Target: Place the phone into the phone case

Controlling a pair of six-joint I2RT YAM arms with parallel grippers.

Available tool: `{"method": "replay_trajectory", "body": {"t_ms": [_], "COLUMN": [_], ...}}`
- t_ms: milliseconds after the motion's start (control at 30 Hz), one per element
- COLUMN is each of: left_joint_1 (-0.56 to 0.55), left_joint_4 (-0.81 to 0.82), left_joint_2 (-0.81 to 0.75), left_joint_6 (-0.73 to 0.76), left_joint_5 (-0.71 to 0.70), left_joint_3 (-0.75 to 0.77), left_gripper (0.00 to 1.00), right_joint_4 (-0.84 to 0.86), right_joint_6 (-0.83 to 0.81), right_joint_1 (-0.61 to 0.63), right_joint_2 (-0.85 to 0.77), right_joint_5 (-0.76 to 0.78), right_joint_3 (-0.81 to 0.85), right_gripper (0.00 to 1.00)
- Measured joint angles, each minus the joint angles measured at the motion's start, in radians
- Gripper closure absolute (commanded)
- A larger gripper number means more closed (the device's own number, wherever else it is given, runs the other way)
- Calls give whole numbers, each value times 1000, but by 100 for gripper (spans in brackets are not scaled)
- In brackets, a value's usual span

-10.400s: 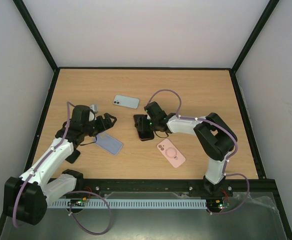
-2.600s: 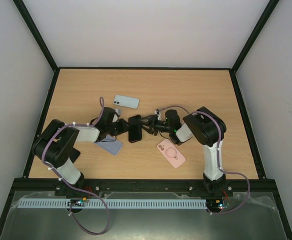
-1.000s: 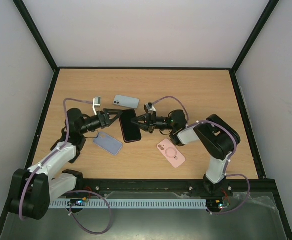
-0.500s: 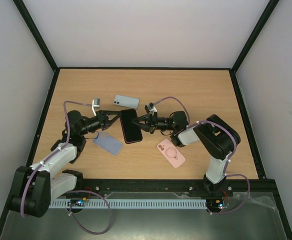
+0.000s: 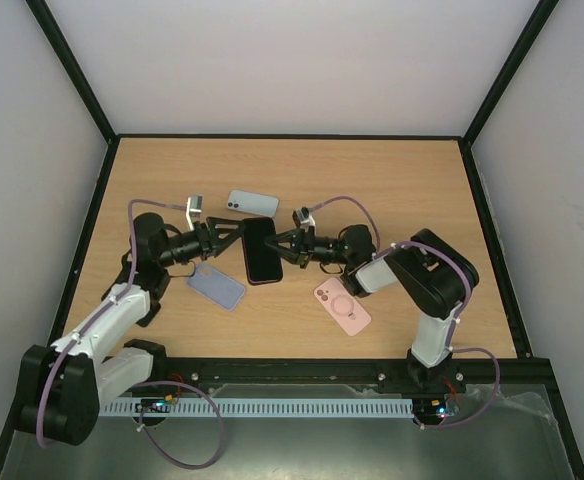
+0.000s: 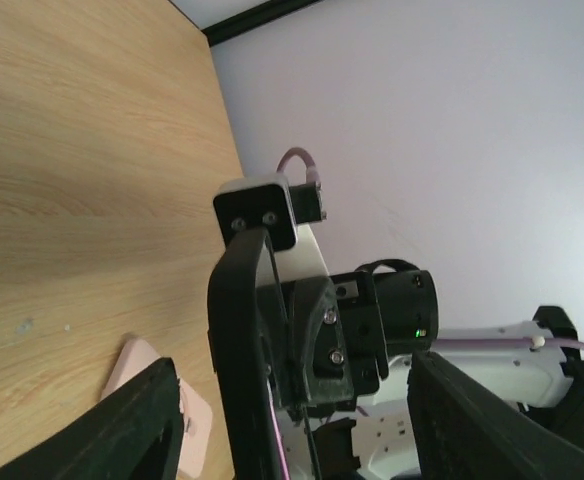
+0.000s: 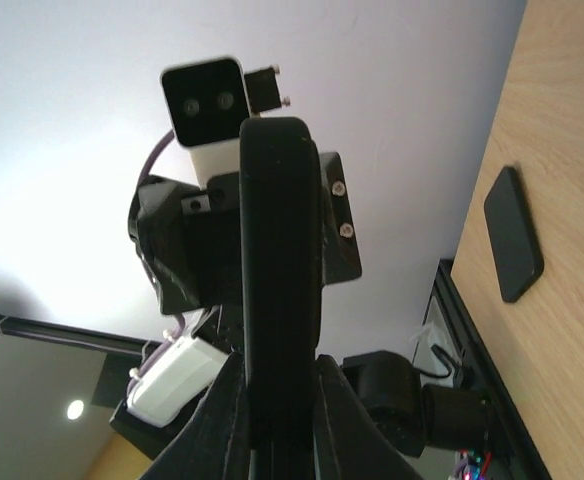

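A black phone (image 5: 262, 250) with a thin pink-red rim is held above the table between both arms. My right gripper (image 5: 285, 246) is shut on its right edge. In the right wrist view the phone (image 7: 278, 230) stands edge-on between the fingers of the right gripper (image 7: 278, 400). My left gripper (image 5: 234, 240) is open around the phone's left edge. In the left wrist view its two fingers are spread wide on either side of the phone (image 6: 240, 340), clear of it. A lavender phone case (image 5: 217, 287) and a pink phone case (image 5: 342, 306) lie flat on the table.
A light blue phone (image 5: 252, 203) lies back-up just behind the grippers. A dark flat slab (image 5: 147, 312) (image 7: 512, 233) rests near the table's left edge under the left arm. Black frame rails (image 5: 82, 230) border the wooden table (image 5: 372, 180).
The held phone has turned slightly straighter between the grippers. The left wrist has shifted a little. The right gripper keeps its grip.
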Motion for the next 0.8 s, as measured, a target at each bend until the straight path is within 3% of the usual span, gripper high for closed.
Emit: {"method": "replay_trajectory", "body": {"t_ms": [200,333,800], "left_joint_1": [-25,-54,-124], "left_joint_4": [-37,-70,-223], "left_joint_2": [-36,-54,-32], "left_joint_6": [26,43,135], "left_joint_5": [22,22,-35], "left_joint_3": [-2,-10,4], "left_gripper": [29,33,93], "right_joint_4": [-1,-1,-24], "right_joint_6": [-50,-29,-64], "right_joint_1": [0,0,-10], "right_joint_2": [-17,-12,15], "right_joint_5": [66,103,184], "right_joint_3": [3,12,25], "right_gripper": [98,98,98]}}
